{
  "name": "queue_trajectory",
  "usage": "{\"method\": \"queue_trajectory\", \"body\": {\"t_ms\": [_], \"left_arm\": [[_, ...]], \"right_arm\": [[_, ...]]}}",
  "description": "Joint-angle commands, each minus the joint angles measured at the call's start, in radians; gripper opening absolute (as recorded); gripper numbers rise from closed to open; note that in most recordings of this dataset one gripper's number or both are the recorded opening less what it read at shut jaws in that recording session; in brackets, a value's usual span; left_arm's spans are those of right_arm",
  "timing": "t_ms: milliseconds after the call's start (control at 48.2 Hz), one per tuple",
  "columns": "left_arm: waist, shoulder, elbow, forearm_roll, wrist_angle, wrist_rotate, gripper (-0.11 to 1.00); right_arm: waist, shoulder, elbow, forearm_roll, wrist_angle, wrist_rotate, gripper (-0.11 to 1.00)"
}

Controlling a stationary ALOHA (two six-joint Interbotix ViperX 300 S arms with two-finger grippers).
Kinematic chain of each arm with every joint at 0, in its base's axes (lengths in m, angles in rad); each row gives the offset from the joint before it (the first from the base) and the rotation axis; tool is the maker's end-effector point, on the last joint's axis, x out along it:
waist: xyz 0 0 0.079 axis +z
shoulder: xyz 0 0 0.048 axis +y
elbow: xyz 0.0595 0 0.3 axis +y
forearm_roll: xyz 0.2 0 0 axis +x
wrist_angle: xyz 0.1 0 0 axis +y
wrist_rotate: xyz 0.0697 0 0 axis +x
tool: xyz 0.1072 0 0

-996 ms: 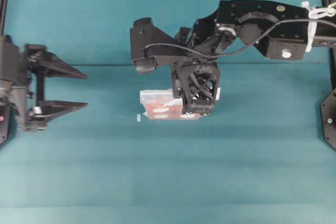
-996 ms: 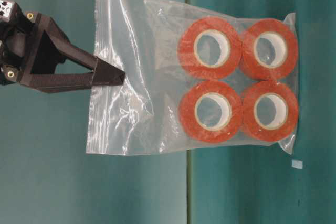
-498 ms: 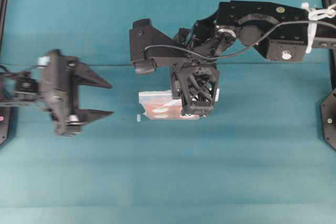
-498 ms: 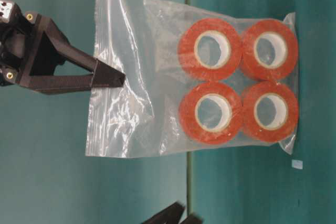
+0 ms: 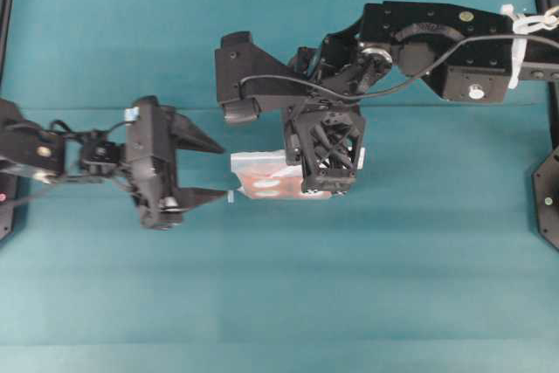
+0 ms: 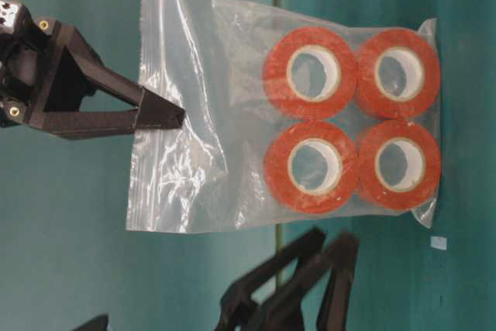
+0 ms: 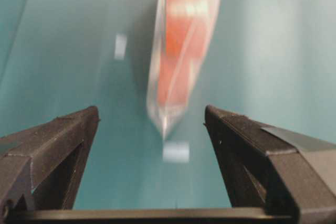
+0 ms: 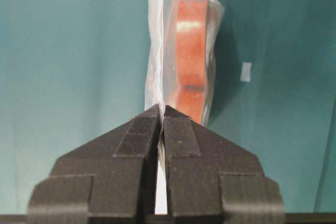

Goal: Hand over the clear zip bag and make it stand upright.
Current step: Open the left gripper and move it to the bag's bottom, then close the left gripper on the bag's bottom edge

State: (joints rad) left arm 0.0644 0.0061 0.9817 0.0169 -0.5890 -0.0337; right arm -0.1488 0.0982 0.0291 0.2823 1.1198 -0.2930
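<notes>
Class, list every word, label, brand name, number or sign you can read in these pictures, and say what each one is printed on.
None: no readable text in any view.
The clear zip bag and its tape rolls show no print.
The small pale tag on the table looks blank and too small to tell.

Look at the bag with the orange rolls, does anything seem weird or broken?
Nothing looks broken. The clear zip bag hangs from the right end effector, pinched at its zip edge, with all four tape rolls sunk to the bottom. The left end effector waits open beside it. A tiny pale scrap lies on the table.
</notes>
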Motion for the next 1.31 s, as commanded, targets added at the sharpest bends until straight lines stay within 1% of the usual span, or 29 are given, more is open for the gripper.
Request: {"method": "queue_trajectory", "body": {"t_ms": [0, 249, 477, 664, 872, 1100, 1287], "left_arm": [[-0.002, 0.038, -0.040, 0.000, -0.041, -0.006, 0.92], [-0.006, 0.129, -0.095, 0.000, -0.057, -0.012, 0.92], [-0.009, 0.169, -0.137, 0.000, -0.080, -0.037, 0.91], [-0.011, 0.193, -0.160, 0.000, -0.110, -0.044, 0.91], [-0.012, 0.202, -0.178, 0.000, -0.112, -0.044, 0.91], [-0.012, 0.209, -0.186, 0.000, -0.112, -0.044, 0.86], [-0.017, 0.209, -0.178, 0.000, -0.100, -0.041, 0.79]], "right_arm": [[0.002, -0.015, -0.008, 0.000, -0.006, 0.006, 0.04], [0.000, -0.015, -0.008, 0.002, -0.017, 0.006, 0.04], [0.002, -0.015, -0.008, 0.000, -0.017, 0.008, 0.04], [0.000, -0.015, -0.006, 0.000, -0.017, 0.008, 0.04], [0.002, -0.015, -0.006, 0.000, -0.017, 0.008, 0.04], [0.002, -0.018, 0.003, 0.002, -0.018, 0.026, 0.04], [0.003, -0.021, 0.009, 0.000, -0.018, 0.031, 0.04]]}}
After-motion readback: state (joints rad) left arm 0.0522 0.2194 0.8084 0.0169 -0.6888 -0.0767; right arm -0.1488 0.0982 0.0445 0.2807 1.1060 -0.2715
